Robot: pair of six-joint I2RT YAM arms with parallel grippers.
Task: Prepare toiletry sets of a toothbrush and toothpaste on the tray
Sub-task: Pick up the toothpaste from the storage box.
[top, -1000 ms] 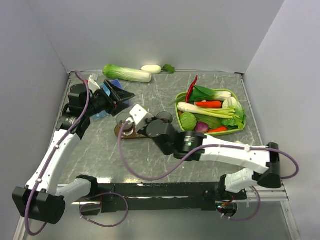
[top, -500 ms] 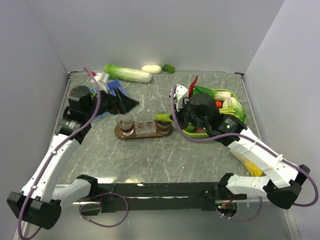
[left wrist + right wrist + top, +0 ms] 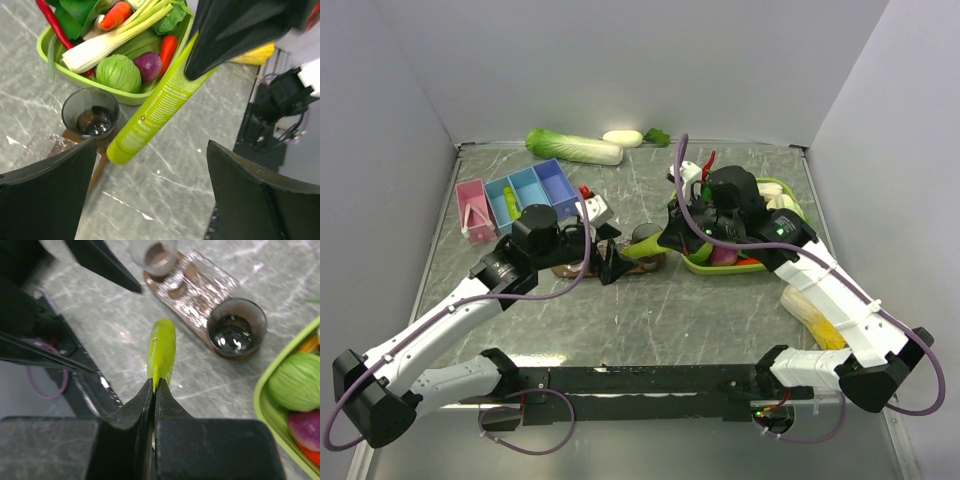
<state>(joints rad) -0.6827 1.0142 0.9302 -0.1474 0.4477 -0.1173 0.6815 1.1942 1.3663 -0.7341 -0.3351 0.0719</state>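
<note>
Two compartment boxes sit at the far left of the grey marbled table [image 3: 720, 310], a pink one [image 3: 472, 210] and just right of it a blue one [image 3: 532, 189]. Right of them the left gripper [image 3: 151, 142] hovers over the middle of the table with its black fingers [image 3: 47, 197] spread wide and nothing between them. Below it lies the tray [image 3: 156, 282], a brown wooden board with a clear tumbler [image 3: 159, 254] at its left end and a dark tumbler [image 3: 236, 332] at its right end. Just near of that dark tumbler hangs the toothpaste [image 3: 161, 347], a lime-green tube tilted down toward the left. Whether its low end touches the table cannot be told. The right gripper [image 3: 154, 382] is clenched on the tube's flat upper end. Right of the tray stands the lime-green vegetable basket [image 3: 790, 262], holding a round cabbage [image 3: 119, 73], a red onion [image 3: 148, 65], leeks and carrots
</note>
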